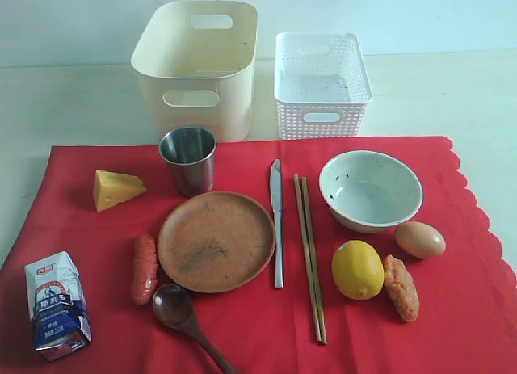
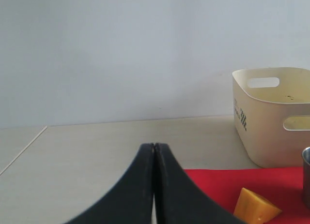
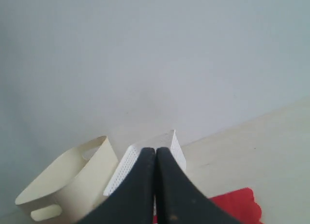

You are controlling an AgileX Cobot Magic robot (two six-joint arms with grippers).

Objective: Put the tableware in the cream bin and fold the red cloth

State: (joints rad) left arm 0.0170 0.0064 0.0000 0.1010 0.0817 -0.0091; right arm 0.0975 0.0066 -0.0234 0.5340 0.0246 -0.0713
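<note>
Nothing of the job looks done yet. The cream bin (image 1: 198,67) stands empty, ahead of the clenched, empty left hand (image 2: 154,151) and off to one side. The steel cup (image 1: 188,158), brown plate (image 1: 216,241), white bowl (image 1: 370,190), knife (image 1: 277,220), chopsticks (image 1: 310,257) and wooden spoon (image 1: 182,313) all lie on the red cloth (image 1: 452,309), spread flat and unfolded, beginning just beyond that hand. The right hand (image 3: 155,151), also pressed shut on nothing, faces the white basket (image 1: 321,83). Six pieces remain, then the fold. The surface (image 1: 73,107) is pale; a plain light wall (image 2: 121,50) stands behind.
</note>
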